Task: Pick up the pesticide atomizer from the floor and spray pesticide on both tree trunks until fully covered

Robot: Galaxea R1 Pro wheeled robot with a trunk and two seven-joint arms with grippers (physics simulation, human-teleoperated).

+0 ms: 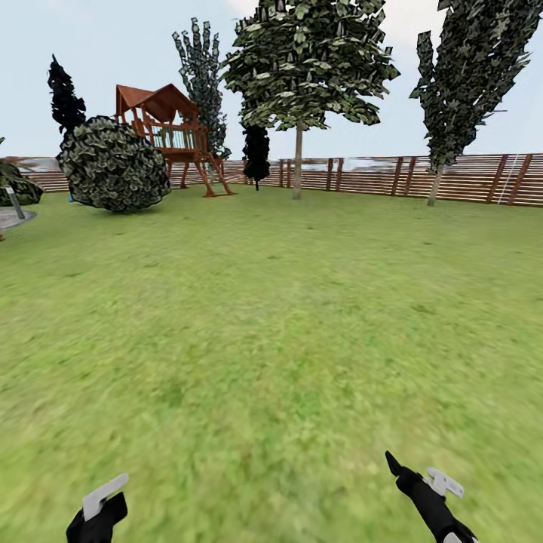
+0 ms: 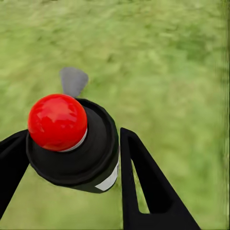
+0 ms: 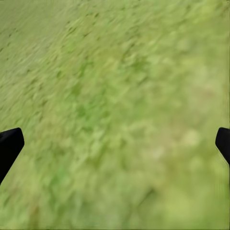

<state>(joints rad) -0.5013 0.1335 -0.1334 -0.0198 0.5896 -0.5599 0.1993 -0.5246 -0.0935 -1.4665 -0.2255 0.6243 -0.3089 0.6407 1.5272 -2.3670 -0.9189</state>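
Left pincer (image 2: 72,158) clamped on the atomizer (image 2: 72,143); right pincer (image 3: 115,143) spread wide and empty over the lawn (image 1: 271,317).
Best drive straight for the pale-trunked tree (image 1: 299,162) by the fence (image 1: 467,177), with a second (image 1: 435,185) to its right, keeping the nozzle level and the grip firm.

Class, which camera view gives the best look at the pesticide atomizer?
The left wrist view: the pesticide atomizer sits close up between the left gripper's jaws, red cap and black body clear. In the head view, nothing there can be told as it.
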